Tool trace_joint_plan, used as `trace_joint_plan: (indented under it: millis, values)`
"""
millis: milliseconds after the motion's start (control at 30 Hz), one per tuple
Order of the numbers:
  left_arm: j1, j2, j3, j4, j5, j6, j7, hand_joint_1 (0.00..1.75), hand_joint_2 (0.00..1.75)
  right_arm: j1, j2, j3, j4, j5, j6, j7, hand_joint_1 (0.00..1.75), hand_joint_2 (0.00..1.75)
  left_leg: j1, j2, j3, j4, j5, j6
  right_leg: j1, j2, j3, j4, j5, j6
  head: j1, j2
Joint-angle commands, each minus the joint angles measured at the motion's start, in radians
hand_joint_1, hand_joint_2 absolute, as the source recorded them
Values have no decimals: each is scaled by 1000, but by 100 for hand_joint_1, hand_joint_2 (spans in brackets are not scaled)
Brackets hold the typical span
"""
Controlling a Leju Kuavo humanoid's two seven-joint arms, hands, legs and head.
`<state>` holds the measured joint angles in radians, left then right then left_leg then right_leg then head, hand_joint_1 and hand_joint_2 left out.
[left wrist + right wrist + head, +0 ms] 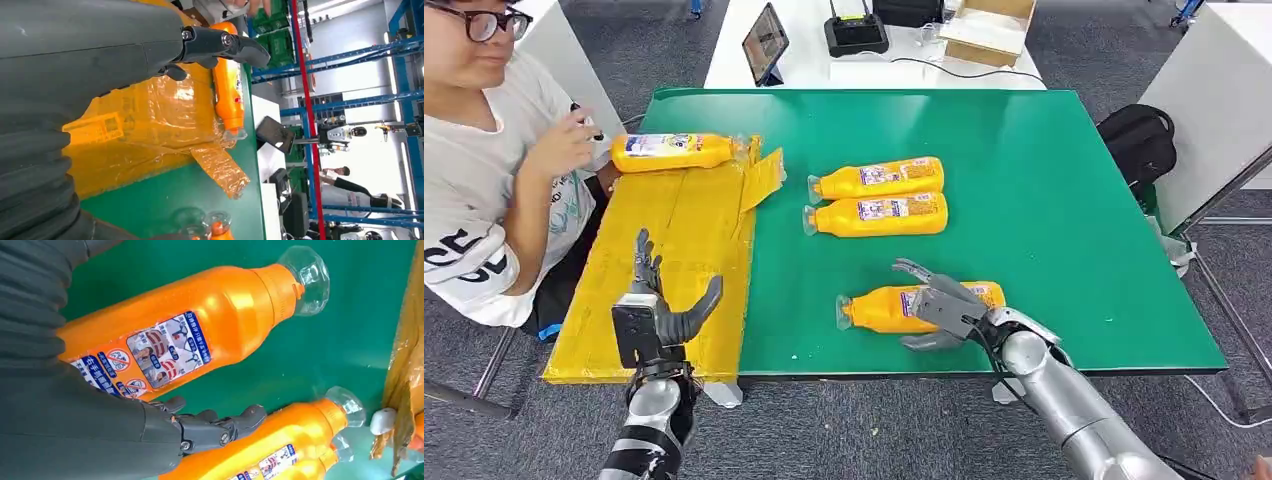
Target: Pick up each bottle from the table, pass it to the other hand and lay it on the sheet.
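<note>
Four orange bottles with clear caps lie on the green table (1044, 200). One bottle (669, 152) (229, 85) lies at the far end of the yellow sheet (674, 260) (150, 115). Two bottles (879, 181) (879, 215) lie side by side mid-table. The nearest bottle (879, 309) (185, 335) lies by the front edge. My right hand (939, 305) (215, 427) straddles its base end, fingers spread above it and thumb on the near side, not closed. My left hand (659, 315) (220, 42) is raised over the sheet's near part, fingers apart, holding nothing.
A person (484, 170) sits at the table's left side, one hand (564, 145) raised near the bottle on the sheet. A white table behind carries a tablet (765, 42) and a cardboard box (989, 30). A black bag (1139, 140) lies off the right edge.
</note>
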<state>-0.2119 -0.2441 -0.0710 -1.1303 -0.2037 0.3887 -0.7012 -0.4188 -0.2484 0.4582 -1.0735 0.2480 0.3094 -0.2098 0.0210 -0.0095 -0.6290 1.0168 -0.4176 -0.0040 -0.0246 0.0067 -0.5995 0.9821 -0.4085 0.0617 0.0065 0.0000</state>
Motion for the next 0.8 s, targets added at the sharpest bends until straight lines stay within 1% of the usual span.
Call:
trace_joint_plan:
  millis: [33, 133, 167, 200, 333, 367, 400, 433, 467, 533, 567, 667, 700, 733, 767, 800]
  values:
    - [-49, 7, -27, 81, 21, -6, 3, 0, 175, 12, -95, 76, -50, -4, 2, 31, 0, 175, 0, -2, 3, 0, -1, 1, 1, -4, 4, -1, -2, -3, 0, 0]
    - [-50, 5, -25, 91, 31, -7, 3, 0, 175, 15, -137, 86, -74, 27, -24, 81, 0, 175, 0, -1, 2, 0, -1, 1, 0, -2, 3, 0, -1, -2, 0, 0]
    - [-49, 5, -22, 94, 34, -8, 3, 0, 175, 13, -150, 94, -84, 56, -47, 108, 0, 175, 0, -2, 4, 0, -2, 2, 1, -3, 5, -1, -2, -3, 0, 0]
    - [-47, 5, -18, 94, 37, -9, 3, 0, 175, 10, -154, 98, -89, 79, -63, 123, 0, 175, -1, -2, 2, 0, -1, 1, 0, -3, 2, 0, -1, -2, 0, 0]
    - [-46, 5, -18, 94, 37, -9, 3, 0, 175, 8, -155, 98, -90, 79, -63, 122, 0, 175, 0, 0, 3, 0, -1, 2, 0, -1, 3, -1, -1, -3, 0, 0]
    - [-45, 4, -15, 96, 37, -12, 3, 0, 175, 4, -156, 107, -91, 109, -79, 145, 0, 175, 0, 0, 2, 0, -1, 2, 0, -1, 3, -1, -1, -2, 0, 0]
    - [-43, 2, -11, 99, 33, -13, 3, 0, 175, 0, -155, 116, -92, 140, -95, 164, 0, 175, 0, 1, 4, -1, -2, 2, 0, -1, 4, -1, -1, -3, 0, 0]
    - [-43, 1, -9, 102, 32, -17, 3, 0, 175, -3, -155, 121, -90, 152, -96, 172, 0, 175, 0, 1, 2, 0, -1, 1, 0, 0, 2, 0, -1, -2, 0, 0]
    - [-44, -1, -7, 108, 29, -22, 3, 0, 175, -6, -153, 128, -86, 161, -95, 178, 0, 175, 0, 1, 5, -1, -2, 2, 1, 0, 5, -1, -1, -4, 0, 0]
    - [-46, -7, -1, 116, 28, -32, 3, 0, 175, -16, -152, 147, -70, 194, -97, 196, 0, 175, 0, 1, 4, -1, -2, 2, 1, 0, 4, -1, -1, -3, 0, 0]
    - [-47, -10, 1, 119, 25, -36, 3, 0, 175, -22, -146, 157, -54, 209, -103, 204, 0, 175, 0, 1, 3, -1, -1, 2, 0, 0, 3, -1, -1, -2, 0, 0]
    - [-41, -13, 6, 118, 13, -42, 4, 0, 175, -26, -120, 166, -9, 256, -131, 215, 0, 175, 0, 3, 7, -1, -3, 3, 1, 1, 7, -1, -2, -4, 0, 0]
    - [-40, -14, 9, 119, 10, -44, 6, 0, 175, -26, -112, 166, 4, 264, -135, 217, 0, 175, 0, 2, 5, -1, -2, 2, 1, 1, 5, -1, -1, -3, 0, 0]
    - [-40, -13, 11, 120, 9, -46, 7, 0, 175, -28, -106, 169, 16, 274, -139, 220, 0, 175, 0, 2, 7, -1, -2, 2, 1, 1, 7, -2, -1, -4, 0, 0]
    - [-40, -14, 12, 124, 6, -48, 10, 0, 175, -26, -95, 166, 34, 280, -142, 222, 0, 175, 0, 2, 4, -1, -1, 2, 1, 1, 4, -1, 0, -2, 0, 0]
    - [-40, -14, 11, 127, 5, -49, 11, 0, 175, -23, -88, 164, 45, 280, -143, 222, 0, 175, 0, 2, 6, -1, -2, 2, 1, 1, 6, -2, -1, -3, 0, 0]
